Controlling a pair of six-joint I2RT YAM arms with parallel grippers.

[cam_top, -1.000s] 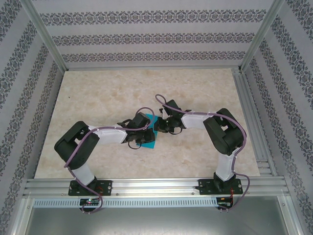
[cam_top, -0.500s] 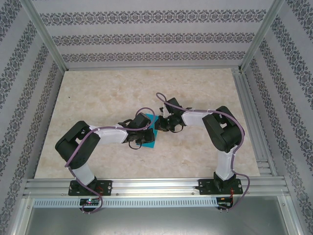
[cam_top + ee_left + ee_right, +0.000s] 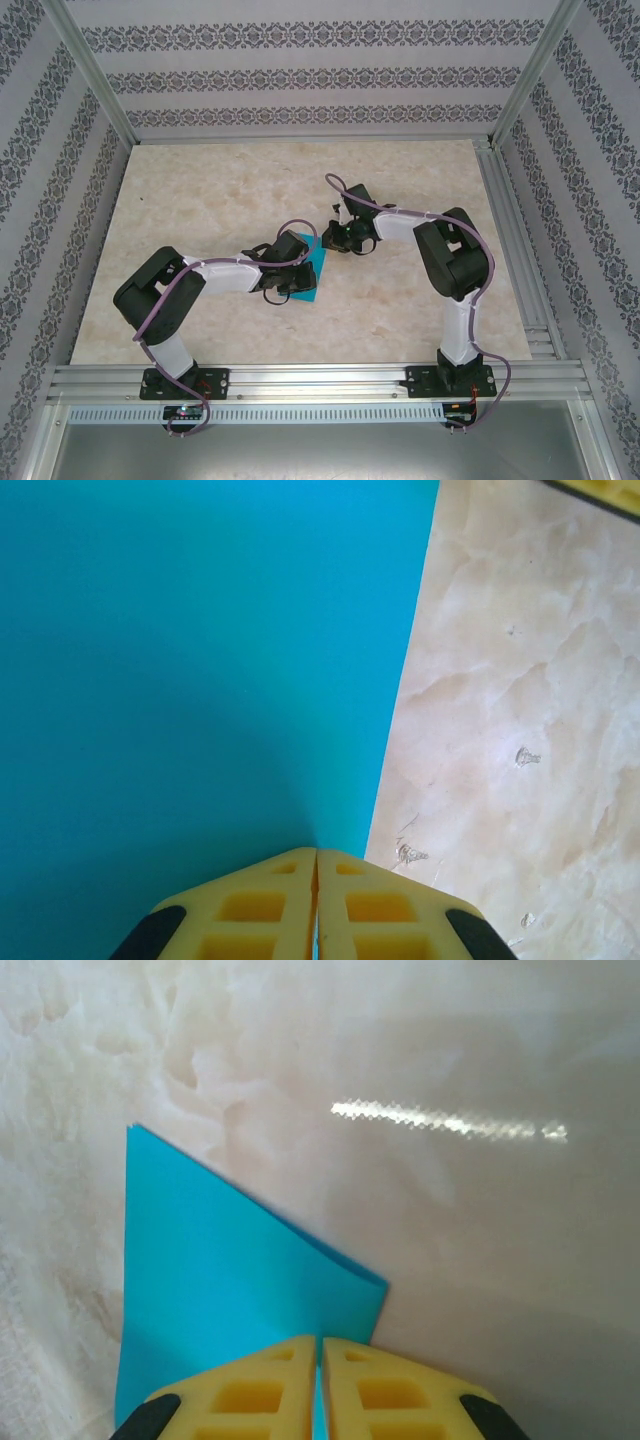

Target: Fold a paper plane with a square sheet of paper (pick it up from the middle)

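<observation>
The square sheet of paper (image 3: 316,264) is turquoise-blue and sits mid-table between my two grippers. My left gripper (image 3: 298,280) is shut on its near-left part. In the left wrist view the sheet (image 3: 200,660) covers the left side, and a thin blue strip runs between the yellow fingertips (image 3: 317,852). My right gripper (image 3: 335,243) is slightly open at the sheet's far right part. In the right wrist view the paper (image 3: 220,1270) slips in between the fingertips (image 3: 320,1340), with one corner free just beyond them. A paper plane is out of view.
The marble-patterned table (image 3: 200,200) has open surface to the left, behind and to the right of the sheet. Aluminium rails run along the right side (image 3: 510,220) and the near edge (image 3: 320,380). Patterned walls enclose the table.
My right gripper has moved away from the bases and a little to the right, leaving the sheet in place. The left gripper has stayed nearly still.
</observation>
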